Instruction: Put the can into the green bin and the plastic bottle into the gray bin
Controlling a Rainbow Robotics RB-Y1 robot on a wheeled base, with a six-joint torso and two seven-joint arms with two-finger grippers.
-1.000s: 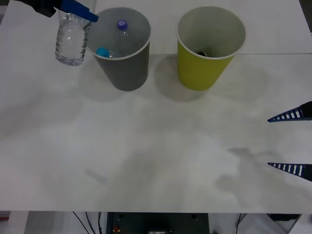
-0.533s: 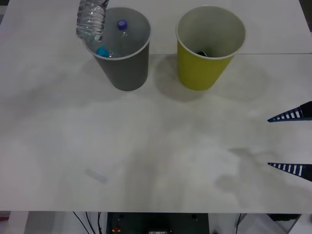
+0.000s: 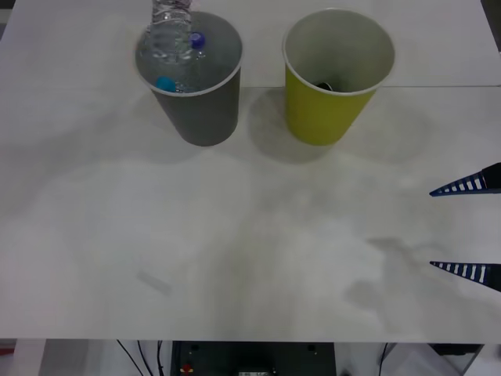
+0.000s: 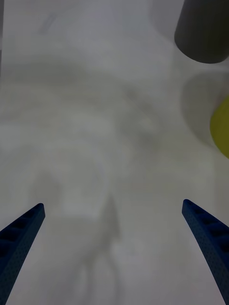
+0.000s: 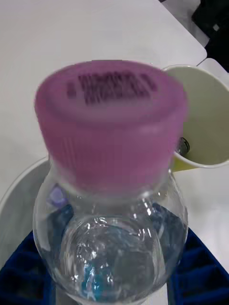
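Note:
The plastic bottle (image 3: 171,31), clear with a pink cap (image 5: 112,119), hangs upright over the open mouth of the gray bin (image 3: 205,110). My left gripper (image 5: 112,281) is opening around its body, with a blue finger (image 5: 21,271) on either side. The green bin (image 3: 321,113) stands to the right of the gray one. A dark round thing (image 3: 325,84) lies at its bottom and looks like the can. My right gripper (image 3: 432,229) is open at the table's right edge, low over bare table (image 4: 112,205).
Inside the gray bin lie a purple-capped bottle (image 3: 196,38) and a cyan-capped bottle (image 3: 164,83). Both bins stand at the far side of the white table (image 3: 235,235). The right wrist view catches the gray bin (image 4: 202,33) and the green bin (image 4: 222,126).
My left arm has carried the bottle to the right, from beside the gray bin's left side to above its opening. The right gripper has not moved.

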